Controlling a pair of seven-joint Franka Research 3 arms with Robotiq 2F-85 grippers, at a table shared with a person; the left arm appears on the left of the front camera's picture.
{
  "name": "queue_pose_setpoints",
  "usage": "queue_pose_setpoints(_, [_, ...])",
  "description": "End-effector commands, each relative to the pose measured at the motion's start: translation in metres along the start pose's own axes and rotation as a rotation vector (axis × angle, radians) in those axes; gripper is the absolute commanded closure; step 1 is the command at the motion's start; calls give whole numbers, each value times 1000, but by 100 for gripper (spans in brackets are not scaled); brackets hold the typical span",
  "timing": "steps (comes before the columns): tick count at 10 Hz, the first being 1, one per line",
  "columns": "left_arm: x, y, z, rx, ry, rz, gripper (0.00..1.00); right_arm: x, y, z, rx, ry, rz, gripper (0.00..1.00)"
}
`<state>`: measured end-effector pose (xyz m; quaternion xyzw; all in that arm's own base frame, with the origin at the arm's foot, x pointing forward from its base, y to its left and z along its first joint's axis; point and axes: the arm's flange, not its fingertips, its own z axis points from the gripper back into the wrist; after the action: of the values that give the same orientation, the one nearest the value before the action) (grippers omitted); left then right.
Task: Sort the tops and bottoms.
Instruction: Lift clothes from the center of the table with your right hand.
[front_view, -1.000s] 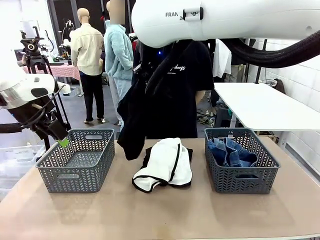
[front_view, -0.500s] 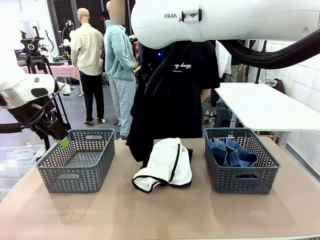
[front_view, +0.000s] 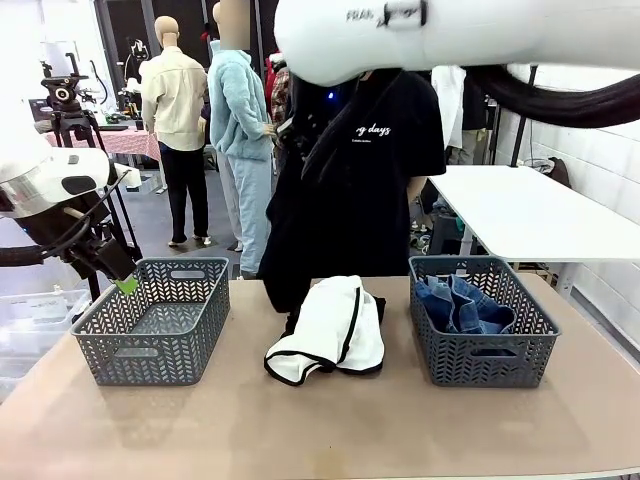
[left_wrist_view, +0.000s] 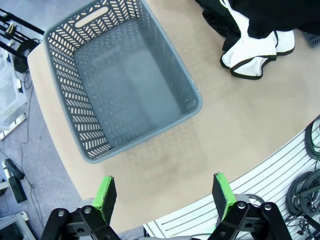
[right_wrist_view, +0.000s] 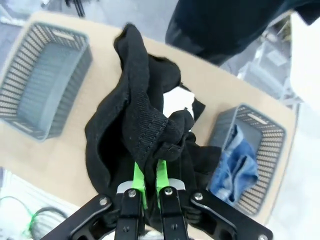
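The black garment (front_view: 290, 225) hanging from the right gripper (right_wrist_view: 148, 172) is swinging right, from over the gap beside the left basket (front_view: 150, 362) toward the middle of the table (front_view: 300, 430), and the white right arm (front_view: 480, 40) is sitting slightly higher and farther right across the top of the front view. In the right wrist view the green fingers (right_wrist_view: 138, 179) are pressing together on a bunched fold of this black cloth (right_wrist_view: 135, 125), which is draping down in front of a standing person in a black printed T-shirt (front_view: 385, 180) at the far side. Its lower end is dangling just above the far left edge of the pile at the table's middle.

That pile is lying between the two baskets: a white piece with black edging (front_view: 335, 325) is resting on top of a second black piece (front_view: 377, 303), which is peeking out at the far side. The blue denim piece (front_view: 465, 305) is lying crumpled inside the right basket (front_view: 485, 362).

The left gripper (front_view: 120, 272) is hovering at the left basket's near left corner, its green-padded fingers (left_wrist_view: 105, 192) spreading wide apart and holding nothing.
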<state>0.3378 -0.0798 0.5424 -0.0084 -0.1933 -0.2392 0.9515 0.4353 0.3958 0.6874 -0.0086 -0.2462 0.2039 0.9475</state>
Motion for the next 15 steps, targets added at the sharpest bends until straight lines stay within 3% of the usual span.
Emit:
queue_pose_setpoints(1, [-1, 0, 0, -6, 4, 0, 0, -23, -16, 17, -67, -24, -63, 100])
queue_pose_setpoints(15, [-1, 0, 0, -6, 4, 0, 0, -13, -17, 27, -37, -19, -40, 100])
